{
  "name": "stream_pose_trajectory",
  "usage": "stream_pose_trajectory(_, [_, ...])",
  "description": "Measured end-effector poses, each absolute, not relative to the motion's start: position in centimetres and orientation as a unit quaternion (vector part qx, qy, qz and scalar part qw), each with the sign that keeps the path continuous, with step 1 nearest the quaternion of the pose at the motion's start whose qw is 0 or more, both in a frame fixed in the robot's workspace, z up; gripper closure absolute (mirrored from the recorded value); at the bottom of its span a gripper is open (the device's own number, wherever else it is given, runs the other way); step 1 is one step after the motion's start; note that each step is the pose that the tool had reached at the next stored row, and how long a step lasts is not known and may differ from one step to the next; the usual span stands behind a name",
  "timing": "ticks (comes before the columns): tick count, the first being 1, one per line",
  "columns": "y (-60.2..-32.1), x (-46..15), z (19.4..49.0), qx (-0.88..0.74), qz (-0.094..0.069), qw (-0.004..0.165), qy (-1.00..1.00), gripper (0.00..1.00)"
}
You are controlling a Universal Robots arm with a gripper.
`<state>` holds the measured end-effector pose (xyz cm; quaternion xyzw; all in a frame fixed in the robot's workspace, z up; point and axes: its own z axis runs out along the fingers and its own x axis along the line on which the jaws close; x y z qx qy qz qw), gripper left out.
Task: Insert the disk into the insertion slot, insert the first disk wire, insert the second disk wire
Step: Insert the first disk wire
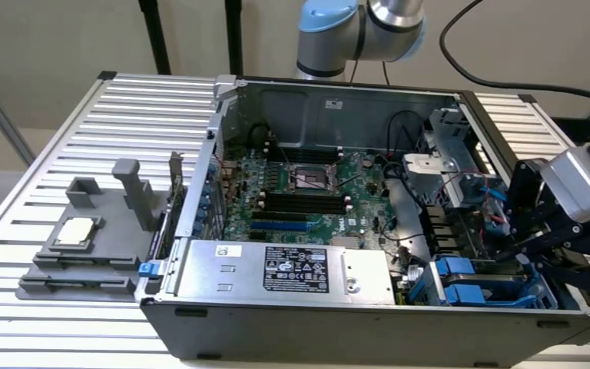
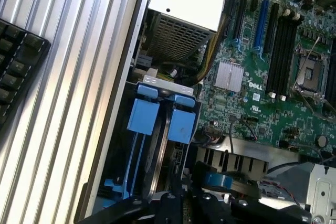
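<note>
Fingers (image 2: 173,199) pinched shut, hovers right at the insertion slot (image 2: 157,81). Shows the disk (image 2: 181,124) seated edge-on inside, blue carrier tab outward. Beyond, reads "DELL" in white on the green motherboard (image 2: 255,85). Farther off, bears a black label (image 1: 295,269) on the silver power supply (image 1: 218,265), print too small to read.

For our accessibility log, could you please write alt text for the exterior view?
An open desktop computer case lies on a ribbed metal table, motherboard exposed, with the robot's gripper inside at the exterior view's right, by the blue-tabbed drive cage. A silver power-supply box lies along the near wall; a grey fixture stands at the exterior view's left.
</note>
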<state>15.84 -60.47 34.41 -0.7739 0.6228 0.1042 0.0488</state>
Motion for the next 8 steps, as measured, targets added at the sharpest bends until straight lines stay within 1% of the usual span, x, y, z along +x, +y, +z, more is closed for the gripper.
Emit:
stream_pose_trajectory(5, [-60.47, 15.39, 34.56, -0.773, 0.104, 0.049, 0.624, 0.84])
stream_pose_trajectory(8, [-60.47, 15.38, 34.58, -0.771, 0.100, 0.044, 0.627, 0.84])
